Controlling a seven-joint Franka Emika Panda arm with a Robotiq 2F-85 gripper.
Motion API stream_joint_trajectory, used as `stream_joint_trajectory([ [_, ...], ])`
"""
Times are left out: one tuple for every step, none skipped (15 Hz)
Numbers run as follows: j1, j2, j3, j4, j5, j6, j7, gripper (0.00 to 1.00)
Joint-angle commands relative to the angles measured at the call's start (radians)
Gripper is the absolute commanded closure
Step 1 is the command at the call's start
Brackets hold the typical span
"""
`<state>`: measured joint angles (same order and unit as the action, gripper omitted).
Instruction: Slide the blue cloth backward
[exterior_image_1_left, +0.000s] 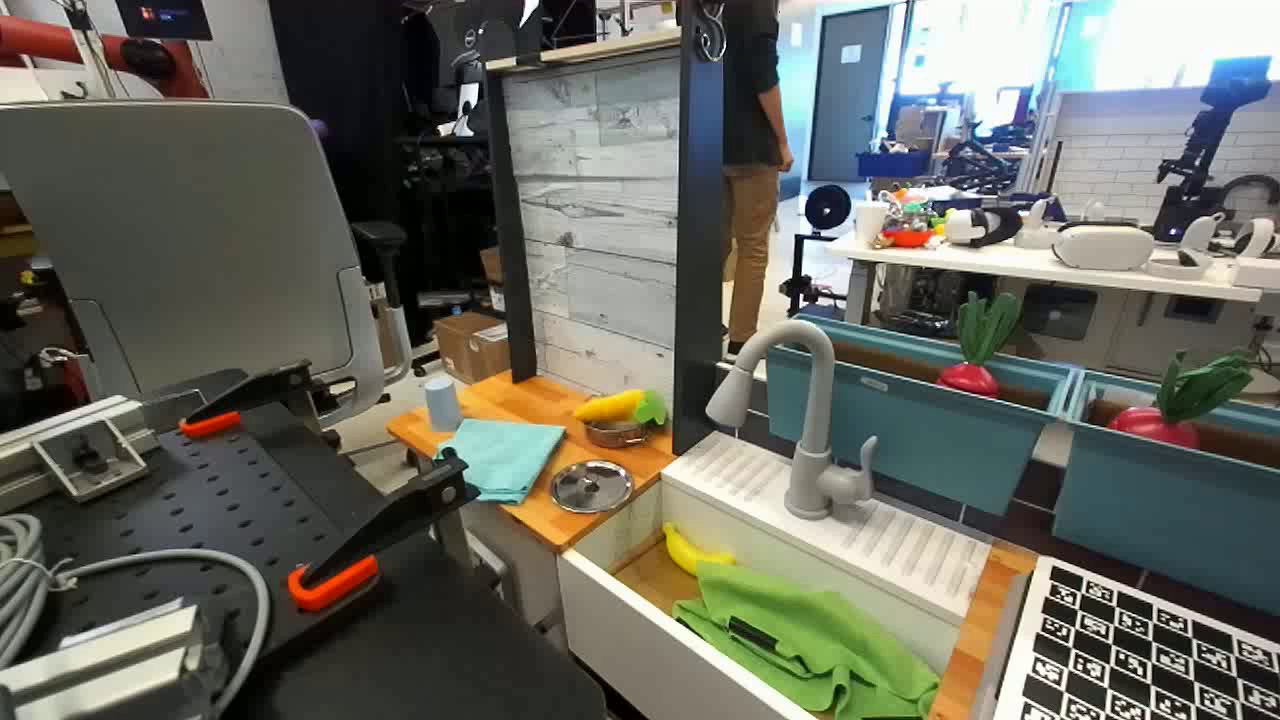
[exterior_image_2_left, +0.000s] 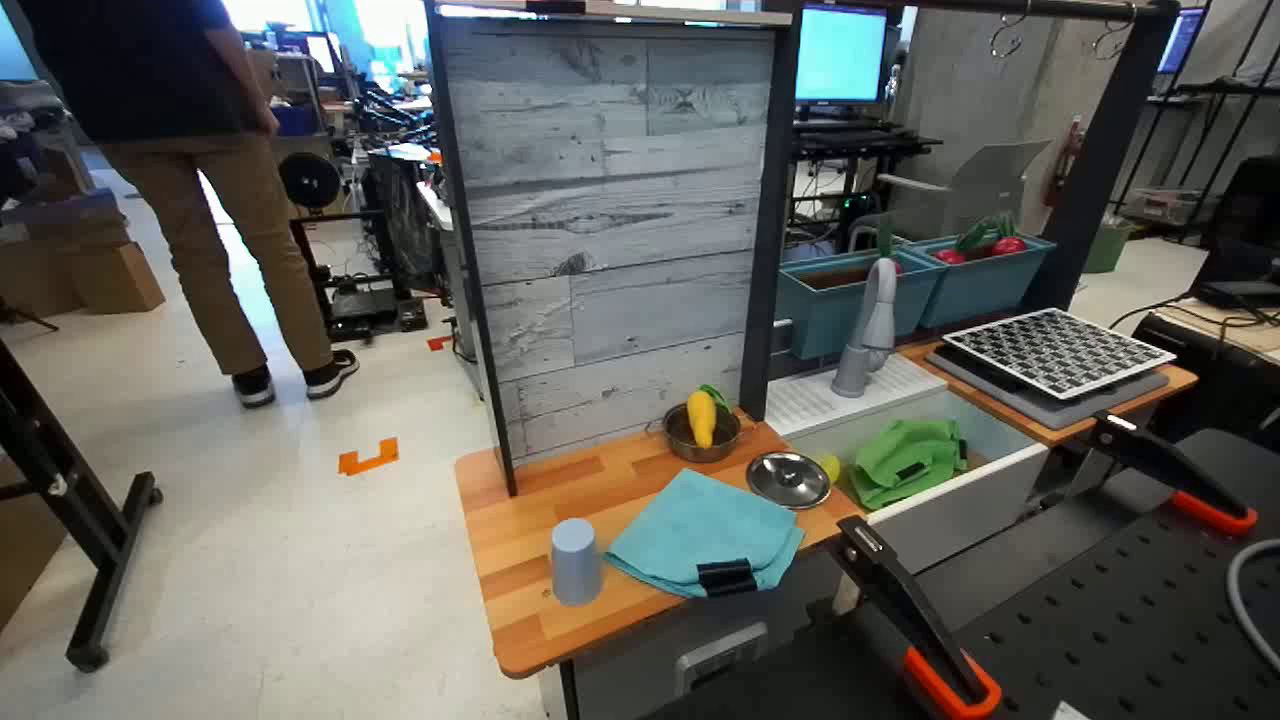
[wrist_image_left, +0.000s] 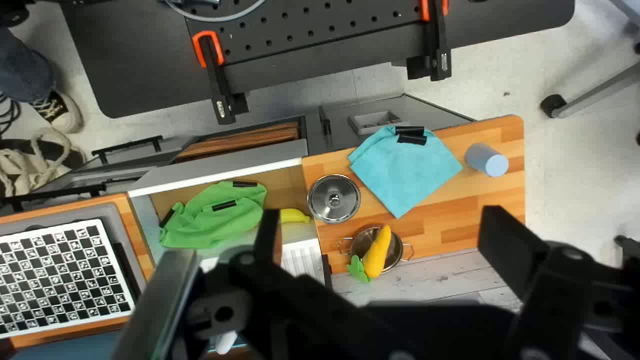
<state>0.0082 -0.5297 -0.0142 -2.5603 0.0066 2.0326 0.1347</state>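
In an exterior view, cloth (exterior_image_2_left: 690, 525) on counter (exterior_image_2_left: 525, 540), front part past the counter's edge; cup (exterior_image_2_left: 577, 565) just left, lid (exterior_image_2_left: 788, 482) right, pot (exterior_image_2_left: 675, 440) behind, vegetable (exterior_image_2_left: 702, 418) in pot, panel (exterior_image_2_left: 620, 220) behind pot. In both exterior views, sink (exterior_image_1_left: 630, 640) right of counter, banana (exterior_image_1_left: 695, 552) and second cloth (exterior_image_1_left: 820, 640) inside, faucet (exterior_image_1_left: 810, 480) behind, board (exterior_image_1_left: 1130, 640) right.

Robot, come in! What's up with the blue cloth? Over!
Gripper open, empty. Blue cloth on counter, one end overhanging. Cup and lid beside it, possibly in the way.
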Motion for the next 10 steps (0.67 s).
stream_joint_trajectory([
  [-0.014, 0.0, 0.012, 0.002, 0.007, -0.002, -0.006, 0.0],
  [-0.014, 0.0, 0.012, 0.002, 0.007, -0.002, -0.006, 0.0],
  [-0.014, 0.0, 0.012, 0.002, 0.007, -0.002, -0.006, 0.0],
  [-0.014, 0.0, 0.012, 0.002, 0.007, -0.002, -0.006, 0.0],
  [-0.014, 0.0, 0.012, 0.002, 0.007, -0.002, -0.006, 0.0],
  [-0.014, 0.0, 0.012, 0.002, 0.007, -0.002, -0.006, 0.0],
  [-0.014, 0.0, 0.012, 0.002, 0.007, -0.002, -0.006, 0.0],
  [-0.014, 0.0, 0.012, 0.002, 0.007, -0.002, -0.006, 0.0],
  [-0.017, 0.012, 0.023, 0.0, -0.002, 0.02, 0.013, 0.0],
  [-0.014, 0.036, 0.027, 0.007, -0.001, 0.035, 0.017, 0.0],
])
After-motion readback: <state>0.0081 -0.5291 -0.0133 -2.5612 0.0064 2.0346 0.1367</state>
